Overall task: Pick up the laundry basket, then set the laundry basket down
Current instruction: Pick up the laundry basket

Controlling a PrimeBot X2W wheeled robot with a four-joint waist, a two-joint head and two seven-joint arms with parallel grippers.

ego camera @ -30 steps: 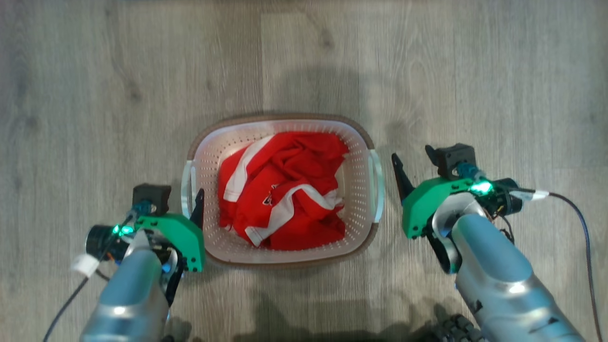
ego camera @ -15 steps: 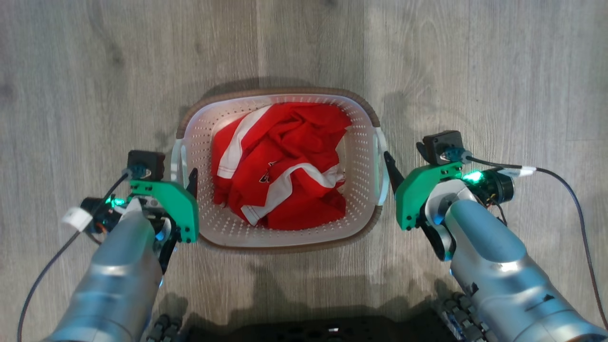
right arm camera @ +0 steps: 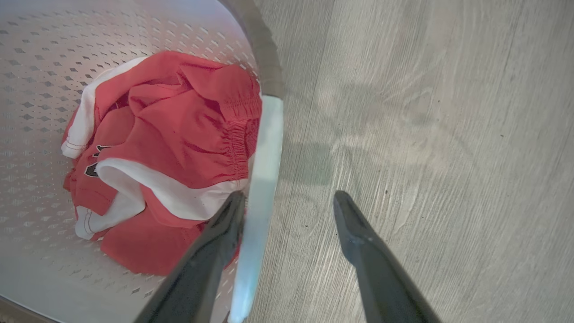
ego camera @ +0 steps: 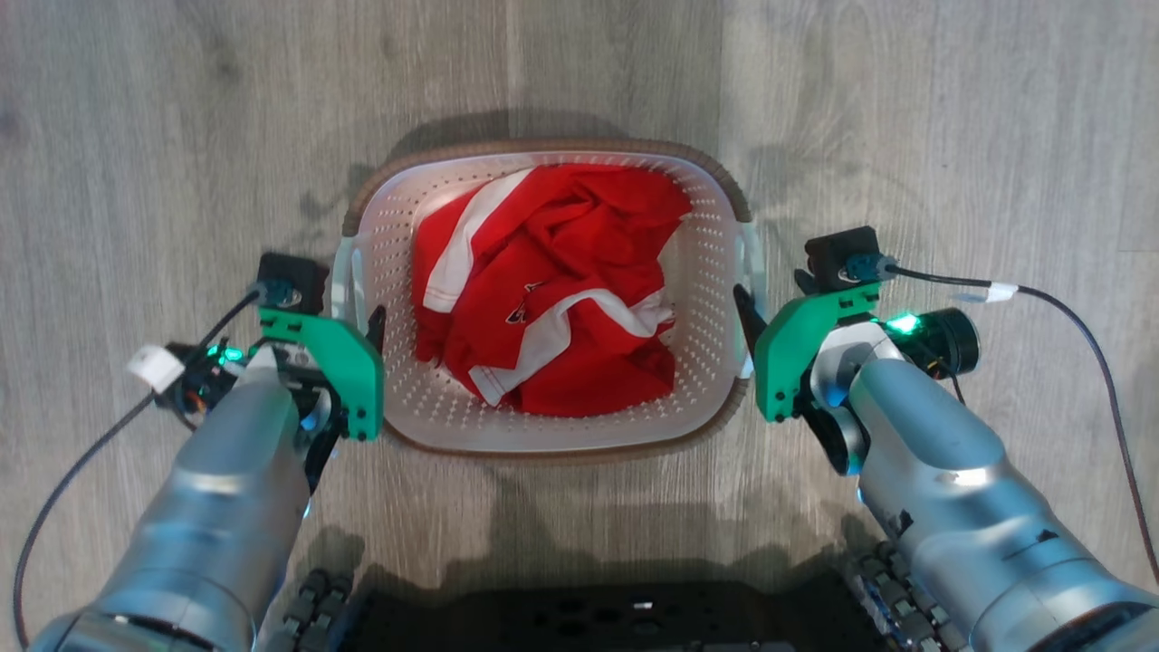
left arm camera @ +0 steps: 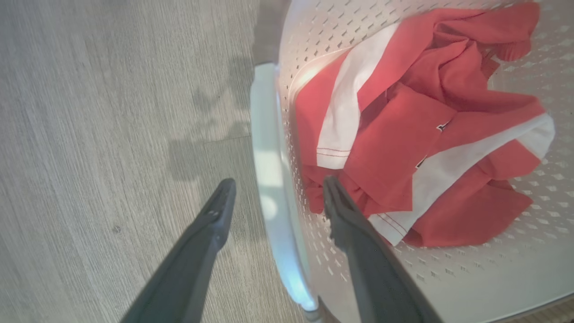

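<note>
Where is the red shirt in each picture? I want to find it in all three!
Head view: the red shirt sits in the middle, inside the laundry basket.
Left wrist view: the red shirt is in the upper right, to the right of the basket's left handle.
Right wrist view: the red shirt is left of the middle, left of the right handle.
Shared landmark: the basket's white wall with little holes, around the shirt.

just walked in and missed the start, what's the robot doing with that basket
A two-armed robot is lining up to lift the laundry basket, which holds a red and white garment and sits on the wooden floor. The left claw is open astride the left handle, one finger inside the basket and one outside. The right claw is open astride the right handle likewise. Neither has closed yet.
</note>
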